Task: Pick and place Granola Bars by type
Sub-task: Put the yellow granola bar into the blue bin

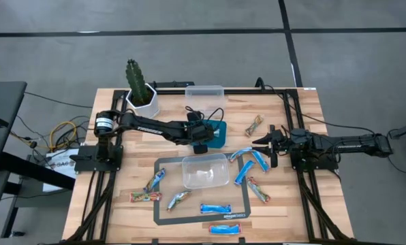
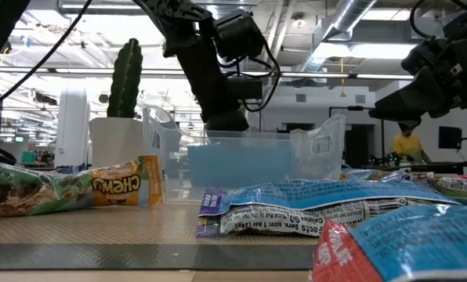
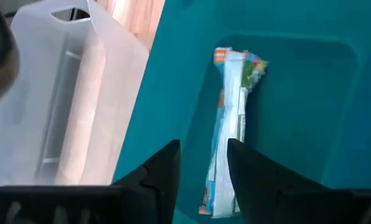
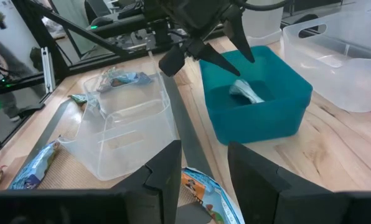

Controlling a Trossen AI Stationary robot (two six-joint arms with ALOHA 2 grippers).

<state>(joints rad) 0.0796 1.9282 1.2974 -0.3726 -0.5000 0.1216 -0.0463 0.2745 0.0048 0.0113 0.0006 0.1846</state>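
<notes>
My left gripper [image 1: 204, 141] hangs open over the teal bin [image 1: 219, 133], fingers pointing down into it. One wrapped bar [image 3: 230, 124] with orange and green marks lies on the bin's floor below the fingers [image 3: 167, 165], just released; the right wrist view also shows this bar [image 4: 248, 92]. Blue bars [image 1: 259, 161] and tan bars [image 1: 255, 124] lie scattered flat on the table. My right gripper [image 1: 266, 146] waits open at the table's right, above the blue bars there.
A clear bin [image 1: 204, 170] stands on the grey mat [image 1: 163, 212] near the table's middle. A second clear bin [image 1: 204, 92] sits at the far edge beside a cactus in a white pot [image 1: 140, 88]. More bars [image 1: 215, 208] lie along the mat's near side.
</notes>
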